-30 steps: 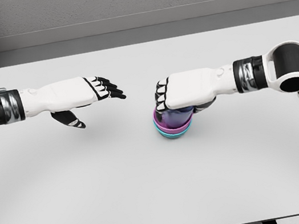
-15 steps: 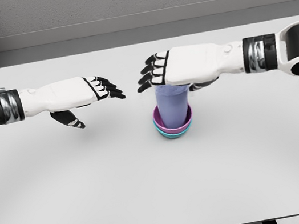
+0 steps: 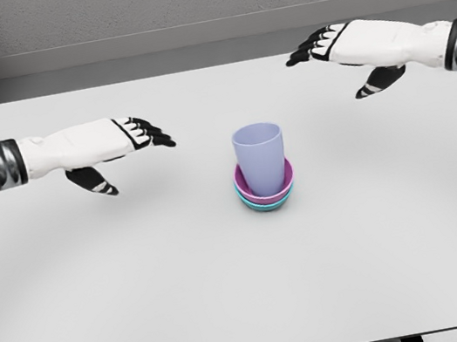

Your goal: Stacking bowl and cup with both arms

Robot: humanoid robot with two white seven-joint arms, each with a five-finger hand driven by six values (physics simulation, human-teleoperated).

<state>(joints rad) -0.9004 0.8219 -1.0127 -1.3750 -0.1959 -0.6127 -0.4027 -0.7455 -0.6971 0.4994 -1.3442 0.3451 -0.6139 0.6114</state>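
Left arm: reaches in from the left edge, forearm level, dark-banded wrist showing.
Left hand: palm down, fingers stretched out toward the middle, thumb hanging below, holding nothing.
Right arm: enters from the upper right, angled slightly upward to the left.
Right hand: raised, palm down, fingers spread and relaxed, thumb dropped beneath, empty.

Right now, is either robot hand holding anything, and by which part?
Nothing is held. The left robot hand and right robot hand are open, apart from the cup standing in the stacked bowls.
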